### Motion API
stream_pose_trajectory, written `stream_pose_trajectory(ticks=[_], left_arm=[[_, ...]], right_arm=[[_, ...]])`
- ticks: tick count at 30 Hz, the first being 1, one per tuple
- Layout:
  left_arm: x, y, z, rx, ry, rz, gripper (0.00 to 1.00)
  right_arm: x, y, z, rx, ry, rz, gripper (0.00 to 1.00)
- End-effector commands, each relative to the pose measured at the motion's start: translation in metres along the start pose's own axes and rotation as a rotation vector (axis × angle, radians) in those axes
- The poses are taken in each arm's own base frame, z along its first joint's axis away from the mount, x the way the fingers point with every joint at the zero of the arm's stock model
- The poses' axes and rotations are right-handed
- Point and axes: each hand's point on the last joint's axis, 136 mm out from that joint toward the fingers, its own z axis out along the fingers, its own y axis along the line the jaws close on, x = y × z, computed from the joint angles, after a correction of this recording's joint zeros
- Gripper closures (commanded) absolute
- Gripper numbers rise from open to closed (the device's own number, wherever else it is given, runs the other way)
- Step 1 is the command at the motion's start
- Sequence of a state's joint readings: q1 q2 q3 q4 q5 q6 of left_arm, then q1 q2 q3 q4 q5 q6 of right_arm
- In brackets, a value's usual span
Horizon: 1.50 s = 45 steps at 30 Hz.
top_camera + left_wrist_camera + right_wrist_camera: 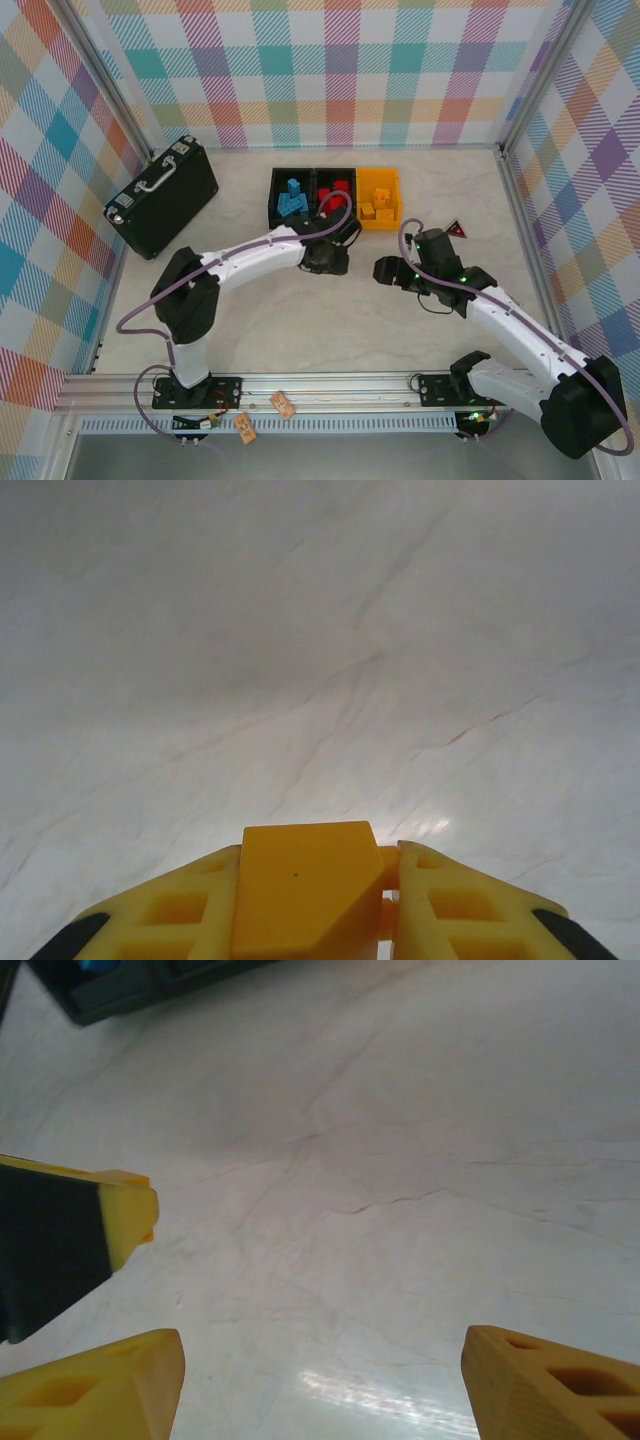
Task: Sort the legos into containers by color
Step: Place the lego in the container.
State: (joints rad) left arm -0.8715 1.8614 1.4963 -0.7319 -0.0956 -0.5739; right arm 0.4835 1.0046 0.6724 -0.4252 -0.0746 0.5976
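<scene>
so left gripper (315,865) is clamped on a yellow brick (300,890), low over the table (300,630), just near side of the bins (313,175). Brick's prob light, stiff, slick plastic, so pinch the flat sides, not the studs. Right gripper (320,1345): jaws apart, nothing btw them.

Left arm (250,255) and right arm (520,330): white tubular links, black joint housings, black wrist units. Grey-purple cables (122,318) loop outside each arm. Flat black base plates (195,392) with bolts. Yellow-orange plastic fingers (470,910), moulded with open cells, carry black pads (70,940).
</scene>
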Motion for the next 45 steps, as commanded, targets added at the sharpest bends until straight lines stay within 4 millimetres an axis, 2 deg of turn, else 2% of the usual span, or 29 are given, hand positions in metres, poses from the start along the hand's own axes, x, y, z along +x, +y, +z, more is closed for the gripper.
stream_pose_trajectory(ticks=[1, 8, 15, 21, 26, 30, 33, 36, 38, 42, 45], left_arm=[[-0.024, -0.012, 0.001, 0.004, -0.02, 0.052, 0.8], [-0.09, -0.034, 0.015, 0.035, -0.1, 0.088, 0.8], [-0.151, -0.048, 0.029, 0.018, -0.194, 0.14, 0.79], [-0.19, -0.056, 0.046, 0.049, -0.288, 0.163, 0.77], [-0.218, -0.052, 0.06, 0.066, -0.377, 0.159, 0.74], [-0.229, -0.052, 0.062, 0.082, -0.412, 0.15, 0.73], [-0.23, -0.053, 0.064, 0.079, -0.415, 0.152, 0.7], [-0.229, -0.052, 0.064, 0.076, -0.412, 0.149, 0.48], [-0.229, -0.052, 0.061, 0.078, -0.41, 0.148, 0.41], [-0.227, -0.055, 0.049, 0.096, -0.404, 0.139, 0.41], [-0.222, -0.062, 0.032, 0.113, -0.395, 0.14, 0.41]], right_arm=[[-0.012, -0.017, -0.01, 0.062, -0.038, 0.078, 0.26], [-0.023, -0.032, -0.014, 0.08, -0.074, 0.149, 0.26], [-0.019, -0.036, -0.014, 0.086, -0.066, 0.165, 0.26], [-0.013, -0.04, -0.014, 0.093, -0.06, 0.177, 0.26], [-0.009, -0.042, -0.015, 0.096, -0.053, 0.178, 0.26], [-0.008, -0.044, -0.018, 0.099, -0.057, 0.176, 0.26], [-0.006, -0.045, -0.018, 0.102, -0.054, 0.177, 0.25], [-0.004, -0.046, -0.018, 0.097, -0.052, 0.185, 0.25], [-0.003, -0.046, -0.017, 0.094, -0.049, 0.186, 0.25], [-0.004, -0.044, -0.016, 0.082, -0.049, 0.191, 0.25], [-0.004, -0.043, -0.015, 0.076, -0.047, 0.189, 0.25]])
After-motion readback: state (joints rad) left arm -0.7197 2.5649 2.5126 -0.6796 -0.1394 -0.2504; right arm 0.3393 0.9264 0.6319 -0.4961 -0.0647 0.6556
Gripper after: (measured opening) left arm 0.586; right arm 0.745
